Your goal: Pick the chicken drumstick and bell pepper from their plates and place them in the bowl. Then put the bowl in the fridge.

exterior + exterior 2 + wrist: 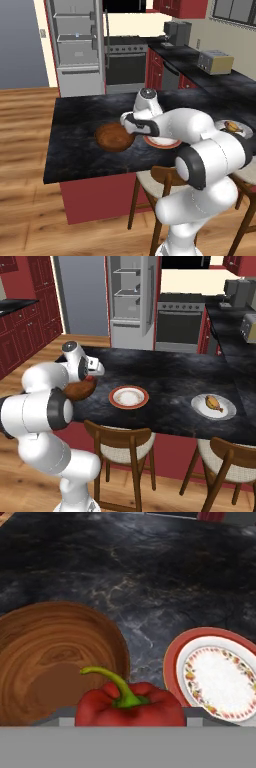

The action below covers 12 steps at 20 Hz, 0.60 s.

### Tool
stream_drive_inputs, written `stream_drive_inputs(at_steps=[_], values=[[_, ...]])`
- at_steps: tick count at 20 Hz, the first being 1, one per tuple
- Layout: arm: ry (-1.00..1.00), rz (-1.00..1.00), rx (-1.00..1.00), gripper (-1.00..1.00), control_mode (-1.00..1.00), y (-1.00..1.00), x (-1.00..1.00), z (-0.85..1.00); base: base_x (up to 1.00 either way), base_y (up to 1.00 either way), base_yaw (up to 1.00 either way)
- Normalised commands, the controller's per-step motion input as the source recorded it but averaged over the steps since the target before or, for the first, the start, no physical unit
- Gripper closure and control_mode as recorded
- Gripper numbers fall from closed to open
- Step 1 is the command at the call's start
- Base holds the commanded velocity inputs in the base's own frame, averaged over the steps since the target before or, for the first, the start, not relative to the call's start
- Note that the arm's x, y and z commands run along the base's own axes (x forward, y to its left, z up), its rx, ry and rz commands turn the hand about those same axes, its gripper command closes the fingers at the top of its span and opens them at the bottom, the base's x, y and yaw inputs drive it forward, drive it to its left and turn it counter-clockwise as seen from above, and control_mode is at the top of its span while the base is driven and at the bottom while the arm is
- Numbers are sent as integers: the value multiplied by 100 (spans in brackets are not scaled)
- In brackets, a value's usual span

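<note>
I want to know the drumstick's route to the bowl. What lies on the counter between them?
In the right base view, the empty red-rimmed plate sits between the chicken drumstick on its pale plate and the bowl; otherwise bare dark counter.

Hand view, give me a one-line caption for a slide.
Gripper holding the red bell pepper at the edge of the wooden bowl, its red-rimmed plate bare beside it.

White arm (200, 150) bent forward over the counter's near edge, wrist angled down, gripper (129, 125) low above the counter, jaws clamped on the red bell pepper (131, 706)
</note>
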Motion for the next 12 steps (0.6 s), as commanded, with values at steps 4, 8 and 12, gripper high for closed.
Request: stream_drive_inputs(at_steps=[4, 8, 12], values=[[-2, 5, 0, 100, -100, 67, 1, -8, 0, 0, 0], [8, 6, 0, 100, -100, 43, 0, -26, 0, 0, 0], [17, 3, 0, 100, -100, 19, 0, -29, 0, 0, 0]])
